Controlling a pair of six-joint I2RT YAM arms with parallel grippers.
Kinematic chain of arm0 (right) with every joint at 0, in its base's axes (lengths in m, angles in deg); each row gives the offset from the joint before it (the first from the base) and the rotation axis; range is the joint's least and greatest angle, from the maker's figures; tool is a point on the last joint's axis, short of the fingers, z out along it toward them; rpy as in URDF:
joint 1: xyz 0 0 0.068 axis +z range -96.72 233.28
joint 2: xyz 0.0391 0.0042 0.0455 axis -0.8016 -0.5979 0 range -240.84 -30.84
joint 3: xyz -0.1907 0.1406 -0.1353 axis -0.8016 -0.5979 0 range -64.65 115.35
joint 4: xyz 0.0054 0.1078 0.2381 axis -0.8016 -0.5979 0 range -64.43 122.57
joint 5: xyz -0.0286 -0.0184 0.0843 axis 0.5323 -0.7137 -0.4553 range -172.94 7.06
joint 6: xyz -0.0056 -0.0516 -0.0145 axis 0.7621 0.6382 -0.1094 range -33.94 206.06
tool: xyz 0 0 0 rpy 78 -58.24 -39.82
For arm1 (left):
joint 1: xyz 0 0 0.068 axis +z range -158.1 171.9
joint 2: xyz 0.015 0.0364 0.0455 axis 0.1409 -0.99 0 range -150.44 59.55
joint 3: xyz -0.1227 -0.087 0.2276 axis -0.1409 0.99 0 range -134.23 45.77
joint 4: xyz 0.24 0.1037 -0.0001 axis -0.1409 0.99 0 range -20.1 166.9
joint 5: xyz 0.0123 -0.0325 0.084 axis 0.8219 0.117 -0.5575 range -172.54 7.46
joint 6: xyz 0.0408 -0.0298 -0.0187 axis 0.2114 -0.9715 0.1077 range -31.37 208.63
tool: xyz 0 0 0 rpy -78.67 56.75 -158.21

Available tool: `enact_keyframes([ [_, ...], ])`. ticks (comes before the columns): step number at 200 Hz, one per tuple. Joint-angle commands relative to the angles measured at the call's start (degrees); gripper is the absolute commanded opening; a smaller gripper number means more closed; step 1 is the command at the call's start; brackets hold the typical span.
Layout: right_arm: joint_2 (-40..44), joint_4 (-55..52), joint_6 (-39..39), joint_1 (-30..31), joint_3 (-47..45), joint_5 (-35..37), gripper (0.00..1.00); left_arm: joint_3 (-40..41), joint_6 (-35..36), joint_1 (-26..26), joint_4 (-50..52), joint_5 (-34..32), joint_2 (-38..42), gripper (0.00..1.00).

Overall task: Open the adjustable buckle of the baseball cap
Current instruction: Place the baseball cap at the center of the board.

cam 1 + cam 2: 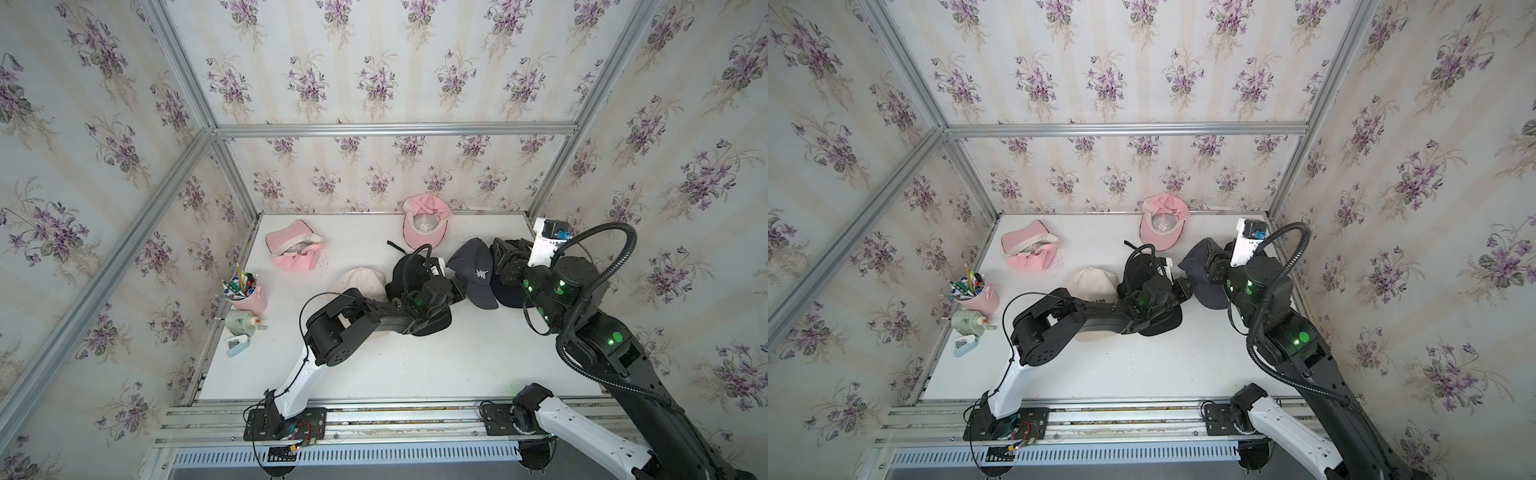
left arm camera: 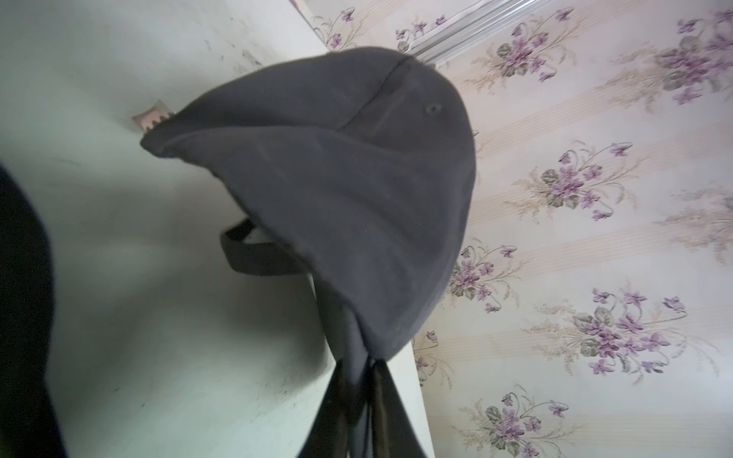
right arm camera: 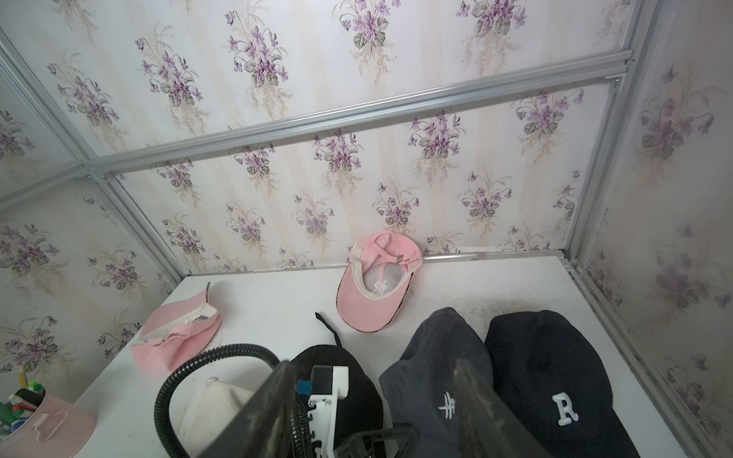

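A dark grey baseball cap (image 1: 478,270) with a white emblem lies right of centre on the table, seen in both top views (image 1: 1204,270). My left gripper (image 2: 360,363) is shut on a fold of fabric at the cap's (image 2: 337,178) lower edge. It reaches in from the cap's left side (image 1: 455,286). A dark strap loop (image 2: 254,253) shows behind the cap; the buckle is hidden. My right gripper (image 3: 373,363) hovers open above the grey cap (image 3: 436,372) and the left wrist, holding nothing, its place in a top view (image 1: 505,257) just right of the cap.
A black cap with an R (image 3: 555,376) lies against the grey cap's right side. Another black cap (image 1: 409,274) and a cream cap (image 1: 361,280) lie under my left arm. Two pink caps (image 1: 295,249) (image 1: 424,226) sit further back. A pink pen cup (image 1: 247,295) stands at the left edge.
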Motion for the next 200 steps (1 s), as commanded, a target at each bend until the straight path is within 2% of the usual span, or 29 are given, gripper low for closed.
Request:
enact_keyframes([
  [1, -0.35, 2.96, -0.53, 0.05, -0.62, -0.86, 0.63, -1.13, 3.60, -0.15, 9.54, 1.72, 2.32, 0.24],
  [61, -0.95, 4.97, -3.82, 0.05, -3.33, -1.31, 0.63, -5.03, 11.09, -0.06, 29.57, 8.32, 5.48, 0.51],
  [91, -2.26, 5.48, -4.38, 0.05, -3.57, -1.01, 0.63, -10.15, 17.94, -0.05, 41.47, 10.48, 5.47, 0.54],
  [95, -2.56, 5.44, -4.46, 0.05, -3.57, -0.93, 0.63, -10.74, 18.73, -0.06, 42.98, 10.46, 5.49, 0.59],
  [128, -5.04, 6.53, -5.06, 0.05, -3.42, -0.63, 0.64, -14.28, 24.48, -0.02, 51.50, 10.78, 5.69, 0.65],
  [147, -6.81, 7.37, -5.21, -0.01, -3.00, -0.52, 0.64, -15.81, 28.06, -0.06, 55.52, 9.57, 6.32, 0.73],
  [200, -10.34, 9.05, -4.80, -0.17, -0.96, 2.00, 0.64, -21.24, 41.94, 0.11, 62.40, 6.74, 10.77, 0.75],
])
